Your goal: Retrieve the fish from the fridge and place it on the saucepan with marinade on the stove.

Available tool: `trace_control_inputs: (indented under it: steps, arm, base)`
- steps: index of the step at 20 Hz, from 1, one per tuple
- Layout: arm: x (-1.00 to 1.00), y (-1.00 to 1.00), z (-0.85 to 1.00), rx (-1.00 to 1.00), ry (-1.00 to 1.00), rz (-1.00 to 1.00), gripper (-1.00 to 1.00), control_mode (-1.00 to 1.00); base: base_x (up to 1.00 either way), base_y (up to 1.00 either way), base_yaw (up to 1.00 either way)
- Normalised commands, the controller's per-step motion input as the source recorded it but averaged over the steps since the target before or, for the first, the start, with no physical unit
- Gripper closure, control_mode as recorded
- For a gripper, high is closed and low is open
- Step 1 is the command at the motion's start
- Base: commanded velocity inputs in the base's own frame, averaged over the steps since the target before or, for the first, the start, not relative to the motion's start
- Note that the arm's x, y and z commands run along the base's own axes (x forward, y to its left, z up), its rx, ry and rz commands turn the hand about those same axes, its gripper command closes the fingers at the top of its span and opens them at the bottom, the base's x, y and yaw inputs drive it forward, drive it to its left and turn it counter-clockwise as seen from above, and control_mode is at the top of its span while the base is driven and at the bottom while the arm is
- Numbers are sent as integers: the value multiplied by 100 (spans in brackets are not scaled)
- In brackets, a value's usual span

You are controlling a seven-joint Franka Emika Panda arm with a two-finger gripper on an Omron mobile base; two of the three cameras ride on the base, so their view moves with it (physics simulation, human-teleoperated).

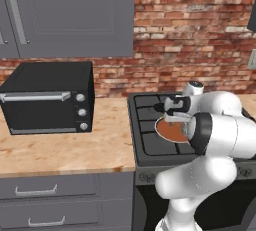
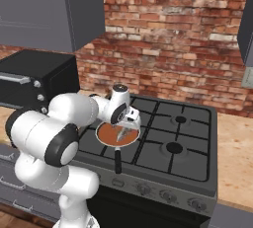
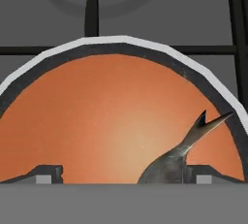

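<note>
Stove (image 2: 188,133) under brick wall; saucepan (image 2: 117,145) at its 8 o'clock, marinade (image 3: 111,121) filling it. Gripper (image 3: 123,173) directly above, fingers spread, gripping nothing. Fish (image 3: 181,157) lies in the marinade, tail toward 2 o'clock in hand view.

Countertop beside the range
A black toaster oven (image 1: 48,98) sits on the tan counter (image 1: 65,147), grey cabinets (image 1: 67,15) above, brick wall (image 1: 195,35) behind.

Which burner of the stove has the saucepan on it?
The front left burner of the stove, nearest the toaster oven. It carries the saucepan with marinade and the fish; the other burners are bare.
</note>
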Motion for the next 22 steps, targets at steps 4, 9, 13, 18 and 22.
trace_control_inputs:
  steps: [4, 9, 13, 18, 22]
  arm:
    - [-34, 18, 24, 0, -16, 0, -100, -100]
    - [-6, 39, 65, -15, -4, 5, -100, -100]
    - [0, 38, 84, -24, 0, 6, -100, -100]
    - [0, 20, 41, -14, -7, 0, -100, -100]
    - [-16, 1, 62, -11, 7, -4, -100, -100]
  base:
    - [0, 0, 0]
    - [0, 0, 0]
    - [0, 0, 0]
    - [0, 0, 0]
    - [0, 0, 0]
